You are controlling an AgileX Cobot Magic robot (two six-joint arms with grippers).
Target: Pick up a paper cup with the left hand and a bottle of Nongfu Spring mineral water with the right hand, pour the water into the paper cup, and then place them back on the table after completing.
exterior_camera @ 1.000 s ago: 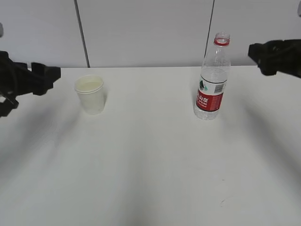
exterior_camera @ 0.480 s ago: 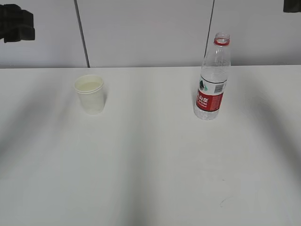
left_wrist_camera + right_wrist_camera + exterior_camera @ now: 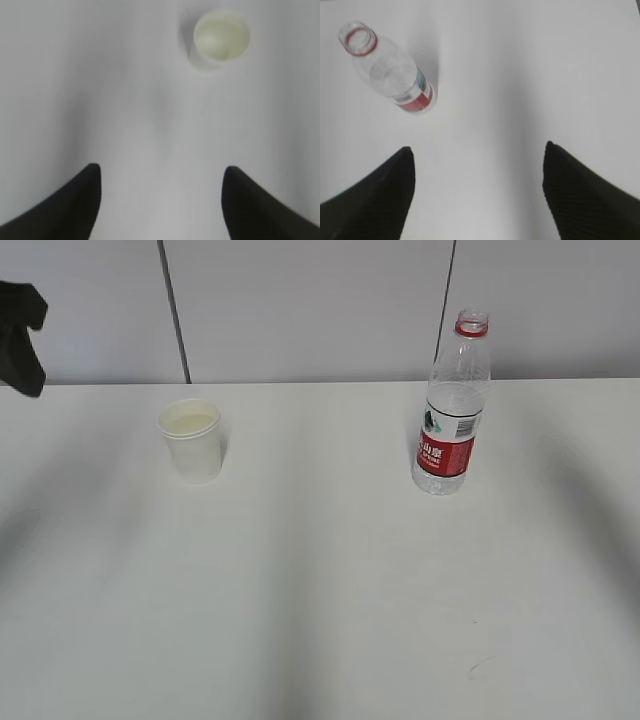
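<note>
cup point(image 3: 221, 37) beyond spread fingers point(image 3: 70, 205) (untouched)

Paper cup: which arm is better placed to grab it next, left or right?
Left. The paper cup lies ahead of the open left tool, on the left of the table. The right tool looks down on the bottle instead.

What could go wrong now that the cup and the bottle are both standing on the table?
The bottle has no cap and stands tall on a narrow base, so a bump could tip it and spill any water left. The paper cup holds liquid and looks light; a knock could slop it onto the table. Both the left end effector and the right end effector hang open above, so a low pass could clip either.
</note>
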